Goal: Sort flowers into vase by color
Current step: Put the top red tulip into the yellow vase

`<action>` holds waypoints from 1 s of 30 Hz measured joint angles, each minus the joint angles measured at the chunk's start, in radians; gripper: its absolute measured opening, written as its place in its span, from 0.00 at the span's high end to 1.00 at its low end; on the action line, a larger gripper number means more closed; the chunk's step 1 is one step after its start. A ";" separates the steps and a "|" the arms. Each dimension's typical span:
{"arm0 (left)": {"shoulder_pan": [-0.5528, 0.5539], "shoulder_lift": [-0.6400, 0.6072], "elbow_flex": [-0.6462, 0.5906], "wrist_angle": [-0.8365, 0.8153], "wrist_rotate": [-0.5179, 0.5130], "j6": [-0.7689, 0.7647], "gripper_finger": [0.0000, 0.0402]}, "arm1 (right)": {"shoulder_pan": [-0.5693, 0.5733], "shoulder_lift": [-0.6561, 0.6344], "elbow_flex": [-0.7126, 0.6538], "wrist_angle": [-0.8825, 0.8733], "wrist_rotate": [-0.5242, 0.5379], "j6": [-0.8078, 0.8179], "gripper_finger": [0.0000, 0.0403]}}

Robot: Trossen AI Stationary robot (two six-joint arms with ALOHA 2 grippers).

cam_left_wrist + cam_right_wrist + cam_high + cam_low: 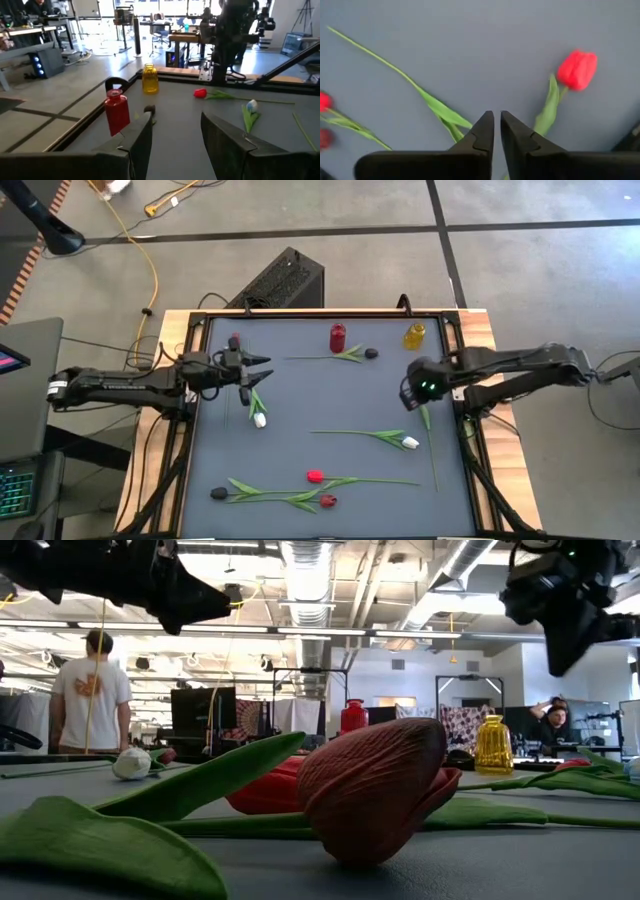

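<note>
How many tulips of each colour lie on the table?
Red tulips: 3
White tulips: 2
Dark tulips: 2
Total: 7
A red speck by the left arm is too small to tell.

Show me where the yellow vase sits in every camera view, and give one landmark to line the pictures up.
High view: the yellow vase stands at the table's far edge, right of centre.
Low view: far back, right of centre.
Left wrist view: beyond the red vase, near the table's edge.
Right wrist view: not in it.
Shared landmark: the red vase, standing apart beside it in those three views.
</note>
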 joint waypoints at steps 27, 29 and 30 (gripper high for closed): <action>0.000 0.000 0.031 -0.069 -0.035 0.002 0.60 | 0.230 0.271 -0.241 0.032 0.008 0.367 0.45; 0.000 0.000 0.031 -0.065 -0.035 0.002 0.60 | 0.240 0.266 -0.272 0.090 0.017 0.383 0.45; 0.000 0.000 0.031 -0.064 -0.035 0.001 0.60 | 0.243 0.266 -0.287 0.130 0.017 0.390 0.45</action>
